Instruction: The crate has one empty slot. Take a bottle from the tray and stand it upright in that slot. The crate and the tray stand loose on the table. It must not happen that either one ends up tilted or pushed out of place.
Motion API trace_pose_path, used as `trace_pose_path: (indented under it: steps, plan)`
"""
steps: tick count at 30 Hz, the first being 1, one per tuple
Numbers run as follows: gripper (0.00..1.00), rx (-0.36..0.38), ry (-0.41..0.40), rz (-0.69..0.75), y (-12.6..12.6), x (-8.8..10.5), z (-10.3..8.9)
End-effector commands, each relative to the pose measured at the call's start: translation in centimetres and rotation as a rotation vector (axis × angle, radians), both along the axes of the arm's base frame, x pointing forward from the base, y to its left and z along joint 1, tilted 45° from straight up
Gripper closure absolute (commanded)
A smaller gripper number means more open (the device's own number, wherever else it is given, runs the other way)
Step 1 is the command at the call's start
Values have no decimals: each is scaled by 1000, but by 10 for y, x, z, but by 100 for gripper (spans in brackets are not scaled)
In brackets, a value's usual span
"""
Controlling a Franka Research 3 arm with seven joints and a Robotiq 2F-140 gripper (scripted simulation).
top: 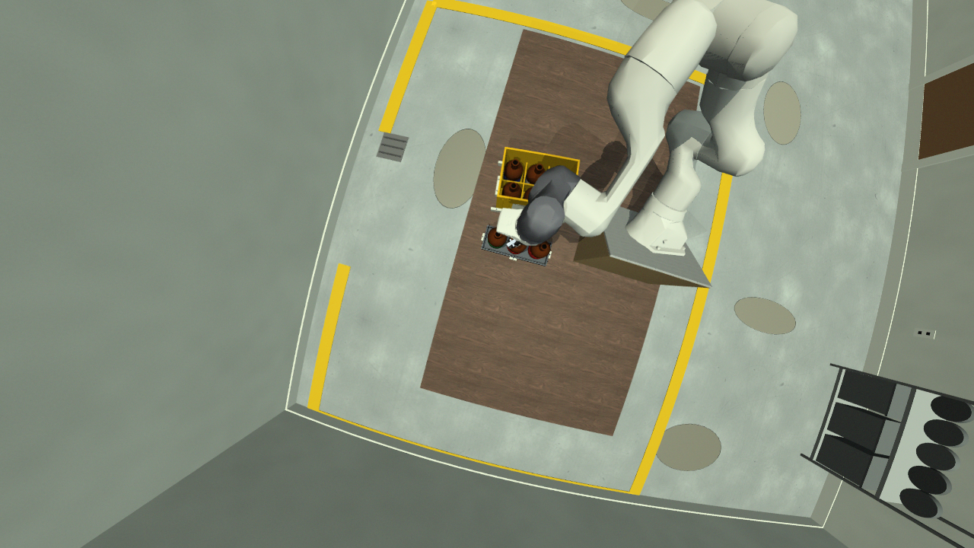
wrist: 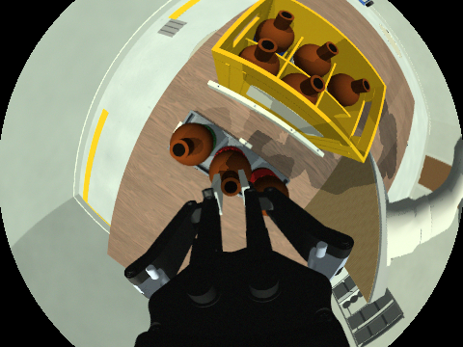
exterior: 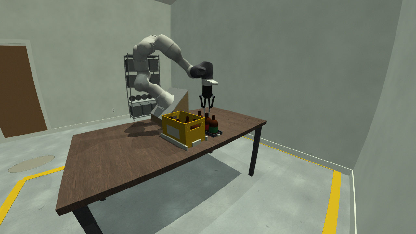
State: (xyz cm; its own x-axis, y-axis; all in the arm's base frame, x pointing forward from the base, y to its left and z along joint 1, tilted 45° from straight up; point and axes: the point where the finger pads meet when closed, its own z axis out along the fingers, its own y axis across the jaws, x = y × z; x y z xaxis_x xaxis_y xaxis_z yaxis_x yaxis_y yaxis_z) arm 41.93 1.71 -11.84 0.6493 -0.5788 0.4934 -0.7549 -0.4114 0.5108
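A yellow crate [wrist: 303,73] holds several brown bottles; the slot at its right end in the wrist view looks empty. Beside it a dark tray [exterior: 213,134] carries three brown bottles. My gripper [wrist: 230,180] points straight down over the tray and is shut on the neck of the middle bottle [wrist: 231,175], which stands upright in the tray. One bottle [wrist: 189,145] stands to its left and another [wrist: 272,185] to its right, partly hidden by a finger. In the side view the gripper [exterior: 207,110] sits at the top of that bottle [exterior: 207,121]. From above, the wrist hides only a small part of the tray [top: 523,252].
The crate [exterior: 183,128] stands close to the tray on a brown wooden table, on a pale base plate [exterior: 180,142]. The arm's base wedge [exterior: 177,100] is behind the crate. A shelf rack [exterior: 141,87] stands by the far wall.
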Motion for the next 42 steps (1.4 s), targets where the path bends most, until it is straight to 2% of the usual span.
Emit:
trace_pose_path:
  steps: [1, 21, 42]
  plan:
    - [100, -2, -3, -3, -2, 0, -1]
    - [100, -2, -3, -3, 0, 0, 1]
    - [100, -2, -3, -3, 13, 0, 14]
